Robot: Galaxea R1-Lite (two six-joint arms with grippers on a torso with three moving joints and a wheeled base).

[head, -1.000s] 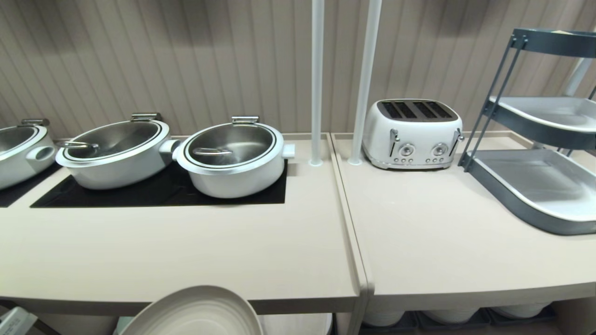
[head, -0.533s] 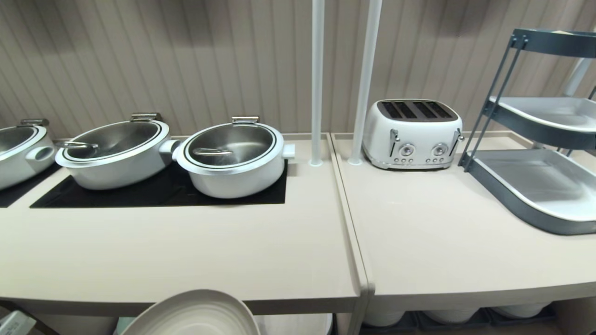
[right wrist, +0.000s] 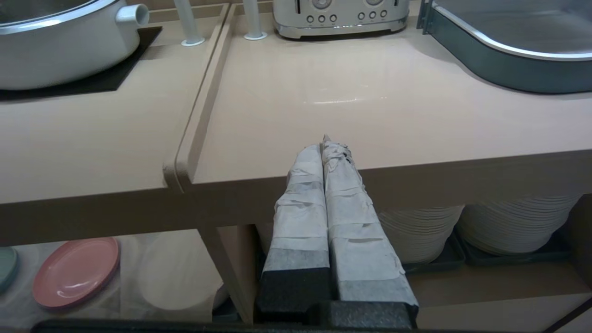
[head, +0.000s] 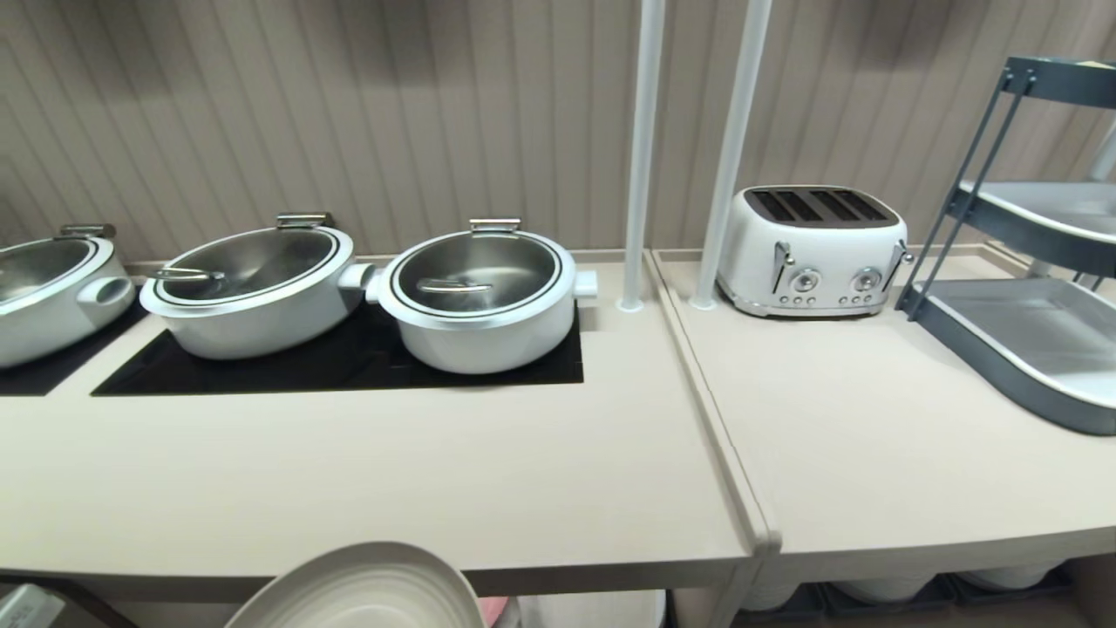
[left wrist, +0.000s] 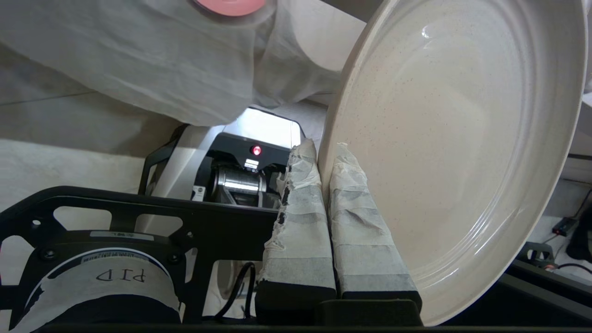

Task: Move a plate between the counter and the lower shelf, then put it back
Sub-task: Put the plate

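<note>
So, plate: we have the plate (left wrist: pixel 444 152) pinched by its rim in our left gripper (left wrist: pixel 326 159), taped fingers (left wrist: pixel 300 217) closed either side of the edge; it stands tilted, nearly on edge, touching no surface.
Plate position: head view shows the plate (head: pixel 366 589) low at the front edge of the counter (head: pixel 366 480), below the worktop level and outside the bay, in mid-air.
Lower shelf: the bay under the counter, with the white cloth (left wrist: pixel 138 64) draped over it, lies just behind the plate; a pink plate (right wrist: pixel 76 272) rests on the cloth there, and a mint-green plate (right wrist: pixel 7 268) peeks in beside it.
Right gripper: our right gripper (right wrist: pixel 328 148) is parked in front of the neighbouring worktop (right wrist: pixel 370 101), fingers pressed together with nothing between them.
Counter top: only the white pots (head: pixel 479 296) on the black cooktop panel (head: pixel 349 371); no cream plate lies on it.
Done: plate is picked up and secured; we judge it is in transit between shelf and counter.
Direction: we cannot tell from these views whether it is heading up to the counter or down to the shelf.
Left: at least one set-down, with release, is not yet done; possibly a whole return leg too.
Risk: rim-only grip on a tilted plate, and the counter edge is close above it.
</note>
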